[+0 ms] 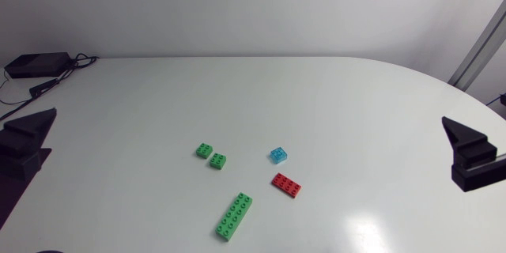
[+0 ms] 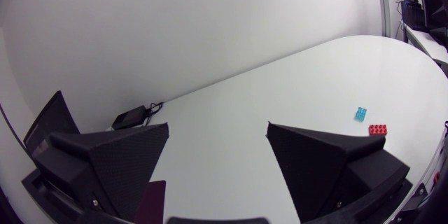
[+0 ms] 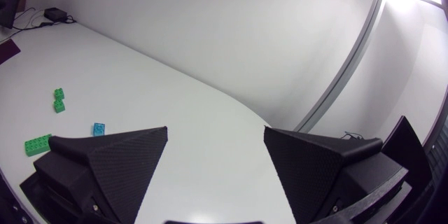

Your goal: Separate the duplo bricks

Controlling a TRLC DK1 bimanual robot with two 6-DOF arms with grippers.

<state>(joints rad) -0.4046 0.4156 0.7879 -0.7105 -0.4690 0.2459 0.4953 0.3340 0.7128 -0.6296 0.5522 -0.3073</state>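
Five bricks are laid out singly near the middle of the table [image 1: 340,95], none stacked on another. A blue brick [image 1: 278,155] is set at the right of the group. A red brick [image 1: 286,184] is placed just on its near side, apart from it and turned at a slant. To the left two small green ones are found, the left green brick [image 1: 204,150] and the right green brick [image 1: 218,160]. They are set corner to corner just beside each other, and whether they touch cannot be told. A long green brick [image 1: 235,216] is laid nearest of all, close to the table's near edge. It is placed between the small green pair and the red brick, with its length slanted from near left to far right. Studs are seen on the upper faces.

The left gripper [image 2: 217,126] is held at the table's left edge, well apart from the bricks. Its fingers are spread wide and nothing is held between them. The right gripper [image 3: 215,130] is held at the right edge, likewise well apart from the bricks, with its fingers parted and nothing gripped.

A black box [image 1: 35,65] with cables [image 1: 79,62] is seen at the far left corner of the table.
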